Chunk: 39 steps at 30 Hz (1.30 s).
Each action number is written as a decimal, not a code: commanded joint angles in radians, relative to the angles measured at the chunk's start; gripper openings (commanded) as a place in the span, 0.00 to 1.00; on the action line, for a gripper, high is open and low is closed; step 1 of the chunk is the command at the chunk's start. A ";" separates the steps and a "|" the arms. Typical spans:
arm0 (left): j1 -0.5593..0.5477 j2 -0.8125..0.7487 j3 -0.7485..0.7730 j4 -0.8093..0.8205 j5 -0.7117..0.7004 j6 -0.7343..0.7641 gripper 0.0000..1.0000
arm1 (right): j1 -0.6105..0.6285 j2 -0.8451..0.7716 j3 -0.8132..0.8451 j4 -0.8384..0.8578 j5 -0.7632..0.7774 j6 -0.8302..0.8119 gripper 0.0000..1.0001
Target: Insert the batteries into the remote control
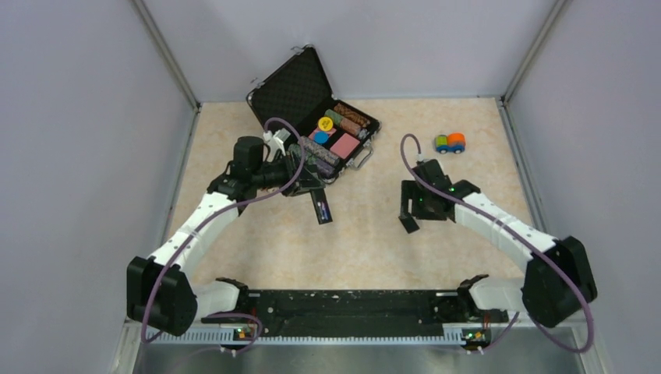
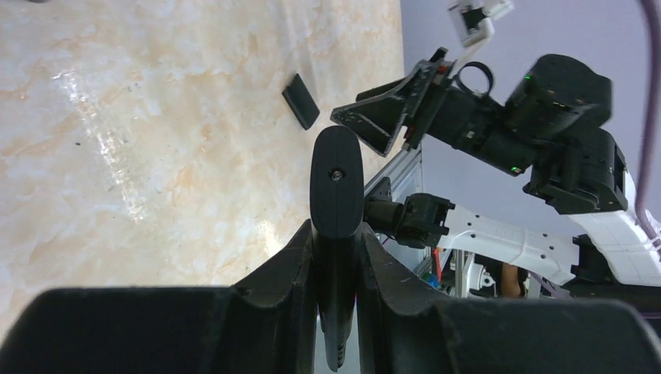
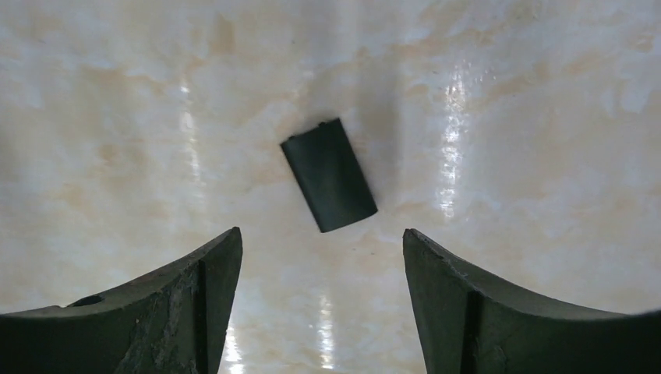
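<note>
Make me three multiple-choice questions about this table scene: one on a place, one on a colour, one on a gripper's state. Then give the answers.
1. Where is the small flat black rectangular cover piece?
A. Lying on the marbled tabletop below the open right gripper
B. Clamped in a gripper
C. Stacked on a book

2. Which colour shows on the small toy car?
A. Pink
B. Orange
C. White

3. What is the left gripper doing?
A. Open and empty
B. Shut on a battery
C. Shut on the slim black remote control

Answers:
1 A: the right wrist view shows it flat on the table, apart from both fingers.
2 B: the car's right end is orange in the top view.
3 C: the left wrist view shows both fingers pressed against the remote.
</note>
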<state>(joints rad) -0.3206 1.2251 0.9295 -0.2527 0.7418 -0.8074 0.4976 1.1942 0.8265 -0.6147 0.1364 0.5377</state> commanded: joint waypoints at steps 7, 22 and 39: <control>0.033 -0.011 -0.021 -0.007 0.017 0.027 0.00 | -0.006 0.253 0.095 -0.064 0.061 -0.247 0.73; 0.041 0.006 -0.033 0.008 0.030 0.017 0.00 | -0.007 0.385 0.097 -0.007 -0.018 -0.281 0.62; 0.038 0.003 -0.094 0.103 0.069 -0.018 0.00 | -0.007 0.329 0.069 0.020 -0.183 -0.206 0.25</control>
<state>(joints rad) -0.2855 1.2354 0.8711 -0.2611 0.7597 -0.8032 0.4942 1.5810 0.8978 -0.6353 0.0635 0.2935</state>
